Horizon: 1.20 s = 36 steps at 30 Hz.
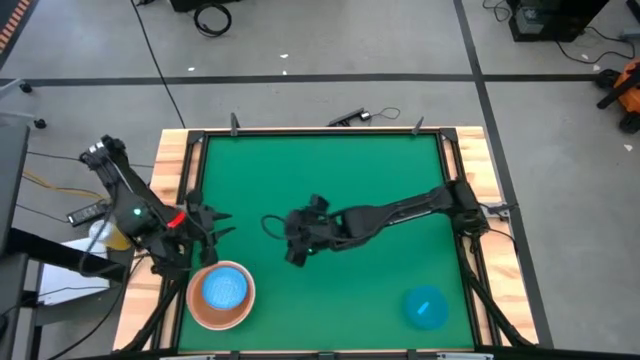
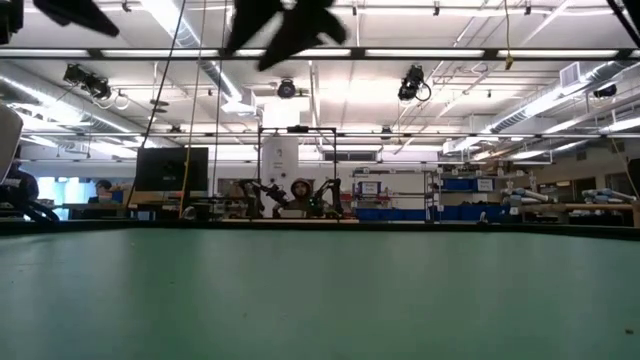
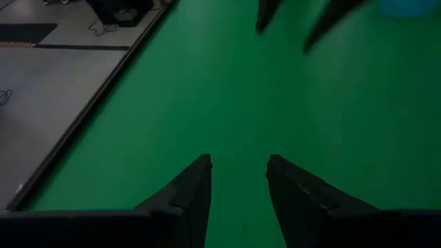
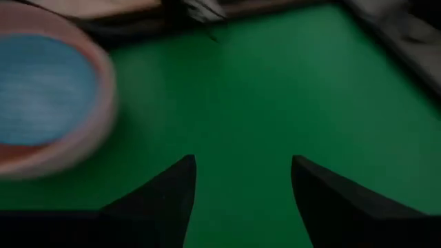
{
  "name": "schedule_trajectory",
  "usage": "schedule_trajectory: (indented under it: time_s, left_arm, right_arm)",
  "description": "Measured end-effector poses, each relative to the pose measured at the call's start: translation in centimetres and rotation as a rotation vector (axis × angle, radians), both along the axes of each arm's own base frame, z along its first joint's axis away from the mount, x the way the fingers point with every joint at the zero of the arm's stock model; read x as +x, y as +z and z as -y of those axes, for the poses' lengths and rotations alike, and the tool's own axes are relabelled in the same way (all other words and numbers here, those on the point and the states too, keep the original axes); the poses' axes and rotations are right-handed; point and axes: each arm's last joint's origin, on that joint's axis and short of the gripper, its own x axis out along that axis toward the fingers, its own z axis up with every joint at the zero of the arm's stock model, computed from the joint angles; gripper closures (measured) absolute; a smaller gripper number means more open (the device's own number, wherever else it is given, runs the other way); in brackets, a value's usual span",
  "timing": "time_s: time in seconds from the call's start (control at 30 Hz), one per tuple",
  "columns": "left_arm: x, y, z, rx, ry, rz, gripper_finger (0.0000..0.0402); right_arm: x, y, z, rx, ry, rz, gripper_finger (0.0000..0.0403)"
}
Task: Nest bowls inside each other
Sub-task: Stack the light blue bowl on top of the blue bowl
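Observation:
A tan-peach bowl [image 1: 220,295] stands near the table's front left corner with a pale blue bowl [image 1: 224,288] nested inside it; the right wrist view shows the pair blurred [image 4: 43,96]. A solid blue bowl [image 1: 427,307] sits alone at the front right and shows as a sliver in the left wrist view [image 3: 406,7]. My left gripper [image 1: 220,224] [image 3: 238,172] is open at the left edge, just beyond the nested pair. My right gripper [image 1: 290,245] [image 4: 242,172] is open above the table's middle, to the right of the pair. Neither has anything between its fingers.
A raised black frame [image 1: 190,170] borders the green mat [image 1: 340,180]. The far half of the mat is bare green. The right arm [image 1: 400,212] reaches across from the right edge toward the middle. The low view shows only dark arm parts [image 2: 280,25] overhead.

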Motion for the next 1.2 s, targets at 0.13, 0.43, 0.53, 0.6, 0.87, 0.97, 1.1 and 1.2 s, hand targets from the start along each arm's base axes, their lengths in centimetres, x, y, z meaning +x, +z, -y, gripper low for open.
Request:
schedule_trajectory:
  time_s: [0.13,0.43,0.53,0.6,0.87,0.97,1.1,1.2]
  left_arm:
    - [0.4,-2.1,0.3,-0.009,0.011,0.003,0.0259]
    - [1.4,-4.9,0.9,-0.03,-0.035,0.012,0.0258]
    - [2.0,-5.7,0.9,-0.062,-0.064,-0.009,0.0258]
    - [2.4,-6.2,0.9,-0.077,-0.076,-0.01,0.0258]
    - [3.2,-6.4,0.2,-0.051,-0.052,-0.007,0.0258]
    - [3.5,-6.3,-0.1,-0.05,-0.037,0.001,0.0258]
    - [3.8,-6.3,-0.4,-0.074,-0.035,-0.009,0.0258]
    - [4.0,-6.3,-0.5,-0.092,-0.042,-0.019,0.0258]
  right_arm:
    - [-2.8,-0.3,-0.7,0.013,-0.138,-0.106,0.0164]
    - [-9.1,-5.1,-4.2,0.273,-0.378,-0.501,0.0167]
    - [-10.7,-6.9,-5.8,0.34,-0.424,-0.588,0.0167]
    - [-11.9,-8.1,-7.0,0.387,-0.451,-0.655,0.0167]
    - [-17.3,-10.0,-11.8,0.416,-0.618,-0.851,0.0167]
    - [-18.4,-9.5,-13.2,0.416,-0.641,-0.865,0.0166]
    - [-19.7,-8.6,-14.6,0.463,-0.652,-0.855,0.0167]
    - [-20.7,-8.2,-15.4,0.481,-0.674,-0.849,0.0172]
